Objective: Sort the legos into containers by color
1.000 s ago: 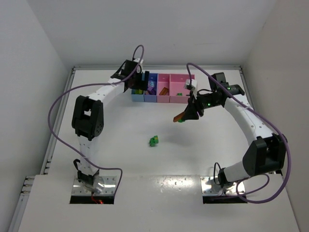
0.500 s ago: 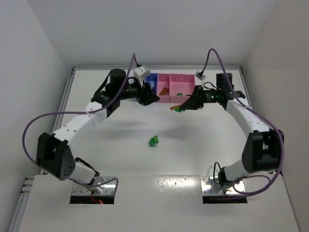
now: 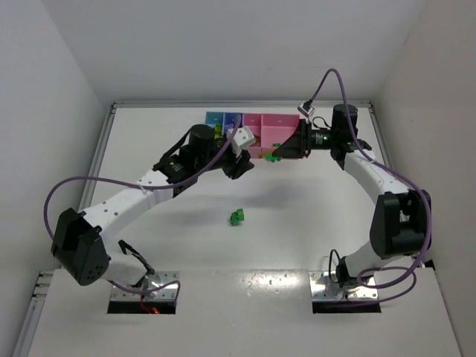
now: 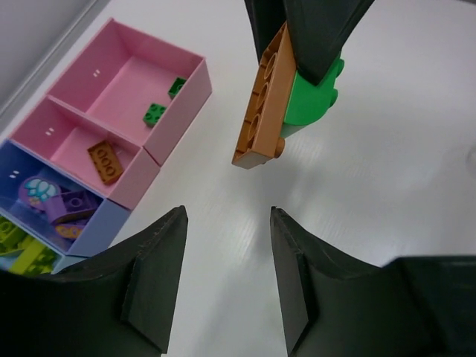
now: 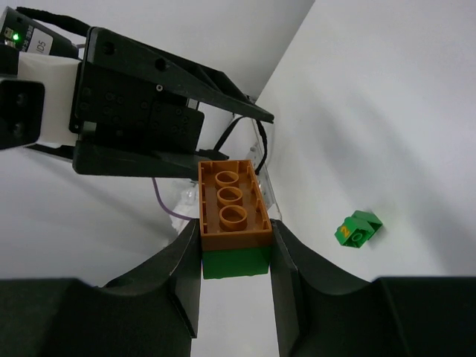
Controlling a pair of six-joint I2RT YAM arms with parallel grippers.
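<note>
Right tool (image 5: 235, 256) clamps the orange-green clump (image 5: 232, 208); left tool (image 4: 227, 230), spread empty, seemingly near it.

**A:** Where's the row of bins (image 3: 281, 117)?

**B:** At the far edge of the table (image 3: 335, 223), with the widest bin at its right end.

**A:** What's inside?

**B:** Two bricks (image 4: 155, 113) in the widest, one brick (image 4: 105, 161) in the narrow bin left of it, and several pieces in the two beyond (count unclear).

**A:** And outside?

**B:** A stacked pair (image 5: 233, 212) sits between the fingers of the right gripper (image 5: 235, 249), just on the near side of the bins. The left gripper (image 4: 227, 219) is just left of it. A loose brick (image 3: 236, 216) lies mid-table, well apart from both
</note>
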